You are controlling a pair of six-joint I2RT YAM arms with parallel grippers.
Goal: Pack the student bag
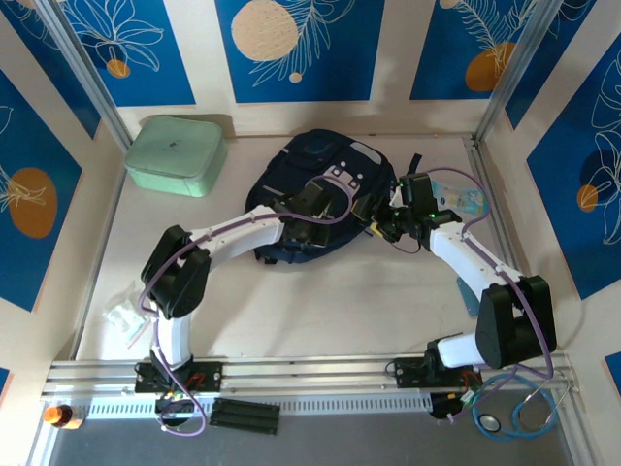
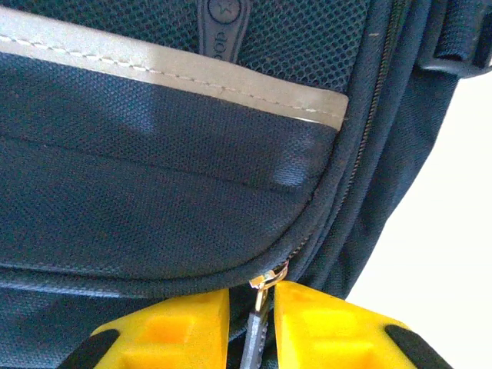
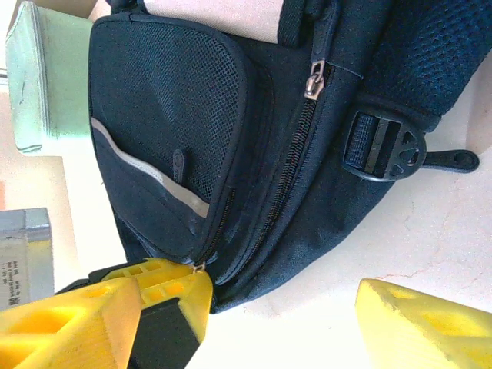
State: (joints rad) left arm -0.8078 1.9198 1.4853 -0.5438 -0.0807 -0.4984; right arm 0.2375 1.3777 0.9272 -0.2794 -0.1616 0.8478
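My left fingers [image 2: 184,327] closing on the zip pull [image 2: 260,306] of the bag [image 1: 320,180] | my right fingers [image 3: 423,323] wide apart, holding nothing, just beside the bag, over the worktop [image 1: 320,311]

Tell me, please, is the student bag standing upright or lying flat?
Lying flat: the student bag rests on the table, front pocket facing up.

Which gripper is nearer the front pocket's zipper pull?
Left. The left gripper is closing on the zipper pull; the right gripper stands open just off a corner of the backpack, nearby.
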